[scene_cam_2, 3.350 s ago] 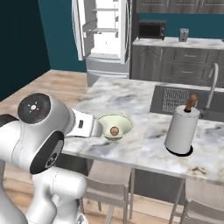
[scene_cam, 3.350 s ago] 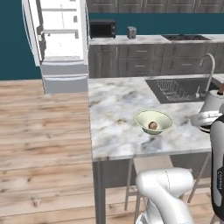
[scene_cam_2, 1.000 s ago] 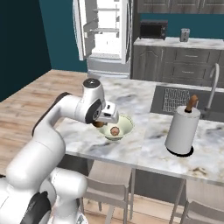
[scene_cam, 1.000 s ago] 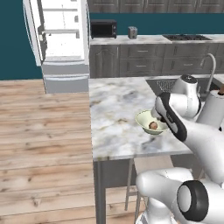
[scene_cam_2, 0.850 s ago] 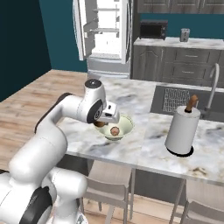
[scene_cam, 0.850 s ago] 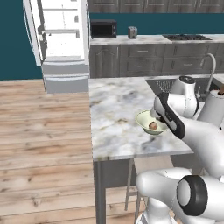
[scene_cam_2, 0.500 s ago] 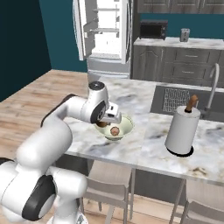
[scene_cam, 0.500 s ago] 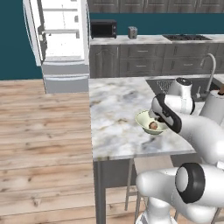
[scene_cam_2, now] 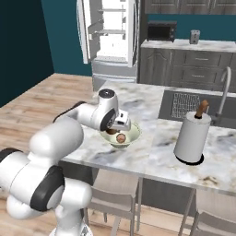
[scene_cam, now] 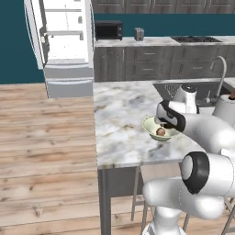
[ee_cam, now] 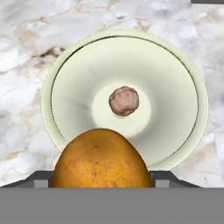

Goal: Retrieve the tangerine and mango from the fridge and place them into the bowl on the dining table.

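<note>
My gripper (ee_cam: 103, 180) is shut on the mango (ee_cam: 102, 159), a large orange-yellow fruit that covers the fingertips in the hand view. It hangs just above the near rim of the pale cream-green bowl (ee_cam: 175, 78). The small round brownish tangerine (ee_cam: 124, 100) lies in the bowl's middle. In the base views the gripper (scene_cam: 163, 123) (scene_cam_2: 118, 126) hovers over the bowl (scene_cam: 148, 125) (scene_cam_2: 132, 136) on the marble dining table (scene_cam: 121, 108) (scene_cam_2: 152, 154), with the tangerine (scene_cam: 161, 131) (scene_cam_2: 121, 138) inside. The fridge (scene_cam: 64, 41) (scene_cam_2: 110, 32) stands open at the back.
A paper towel roll (scene_cam_2: 191, 138) stands on the table right of the bowl. Behind it lie the sink (scene_cam_2: 184, 103) and the faucet (scene_cam: 221, 75). Stools (scene_cam_2: 108, 193) are tucked under the table's near edge. A microwave (scene_cam: 108, 30) sits on the far counter.
The arm has swung out from near the base and brought the mango over the bowl. Over the last second the hand has crept a little closer to the bowl; the grip is unchanged.
</note>
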Controlling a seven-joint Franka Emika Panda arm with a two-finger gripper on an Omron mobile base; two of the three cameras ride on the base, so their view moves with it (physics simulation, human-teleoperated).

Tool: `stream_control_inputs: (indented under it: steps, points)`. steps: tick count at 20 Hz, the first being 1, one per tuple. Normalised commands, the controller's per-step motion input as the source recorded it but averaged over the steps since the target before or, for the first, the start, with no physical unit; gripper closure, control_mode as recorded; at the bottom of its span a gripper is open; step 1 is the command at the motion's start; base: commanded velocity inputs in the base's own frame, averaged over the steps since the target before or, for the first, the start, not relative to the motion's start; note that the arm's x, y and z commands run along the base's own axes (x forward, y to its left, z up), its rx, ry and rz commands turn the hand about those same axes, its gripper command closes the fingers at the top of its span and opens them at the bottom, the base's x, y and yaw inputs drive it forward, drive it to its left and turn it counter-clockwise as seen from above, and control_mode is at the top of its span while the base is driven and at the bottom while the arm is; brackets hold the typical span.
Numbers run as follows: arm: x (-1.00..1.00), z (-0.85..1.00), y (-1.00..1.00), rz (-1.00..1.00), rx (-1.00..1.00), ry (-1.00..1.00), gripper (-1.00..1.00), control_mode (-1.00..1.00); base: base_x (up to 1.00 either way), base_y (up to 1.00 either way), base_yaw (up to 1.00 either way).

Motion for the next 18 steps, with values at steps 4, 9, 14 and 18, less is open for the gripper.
stream_control_inputs:
  steps: [4, 9, 14, 18]
  points:
    - [0.29, -0.20, -0.06, 0.00, 0.00, 0.00, 1.00, -1.00, 0.00, 0.00, 0.00]
    - [0.28, -0.20, -0.07, 0.00, 0.00, 0.00, 1.00, -1.00, 0.00, 0.00, 0.00]
    - [0.27, -0.18, -0.08, 0.00, 0.00, 0.00, 1.00, -1.00, 0.00, 0.00, 0.00]
    - [0.27, -0.18, -0.06, 0.00, 0.00, 0.00, 1.00, -1.00, 0.00, 0.00, 0.00]
